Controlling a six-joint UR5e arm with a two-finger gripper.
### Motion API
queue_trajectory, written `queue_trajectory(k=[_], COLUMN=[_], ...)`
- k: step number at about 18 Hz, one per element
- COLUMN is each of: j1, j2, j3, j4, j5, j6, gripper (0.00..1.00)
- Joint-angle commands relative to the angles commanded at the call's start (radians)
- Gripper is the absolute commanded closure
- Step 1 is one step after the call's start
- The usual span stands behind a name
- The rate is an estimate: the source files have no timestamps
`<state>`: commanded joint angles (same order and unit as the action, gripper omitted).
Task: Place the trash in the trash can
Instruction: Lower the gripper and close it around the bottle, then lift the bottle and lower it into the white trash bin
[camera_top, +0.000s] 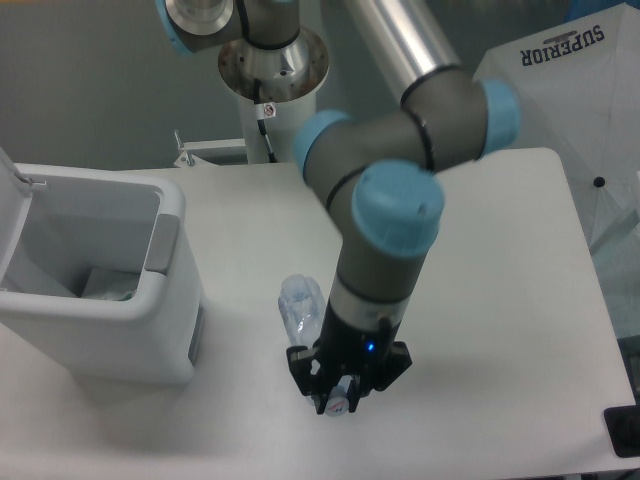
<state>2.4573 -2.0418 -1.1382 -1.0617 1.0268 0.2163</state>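
A crushed clear plastic bottle (300, 305) is held slanted over the front middle of the white table, its capped, labelled end under the gripper. My gripper (340, 392) points down with its black fingers closed around that lower end of the bottle. I cannot tell if the bottle is lifted off the table. The white trash can (150, 330) stands at the left with its lid (12, 205) swung open. A crumpled clear-white wrapper (105, 285) lies inside it. The gripper is to the right of the can, about a can's width away.
The robot's base column (270, 90) rises at the table's back edge. A white canopy printed "SUPERIOR" (565, 90) stands off the table at the back right. A black object (623, 432) sits at the front right corner.
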Motion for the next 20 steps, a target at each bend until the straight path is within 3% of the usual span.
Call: queue_trajectory(k=[3, 8, 16, 20], j1=[0.038, 0.046, 0.034, 0.0], j2=[0.034, 0.092, 0.187, 0.236], j3=[0.0, -0.005, -0.017, -0.09], j4=[0.034, 0.043, 0.063, 0.075], j5=[-0.166, -0.333, -0.537, -0.57], j6=[0.0, 0.018, 0.018, 0.02], gripper=[0.94, 0.94, 0.94, 0.94])
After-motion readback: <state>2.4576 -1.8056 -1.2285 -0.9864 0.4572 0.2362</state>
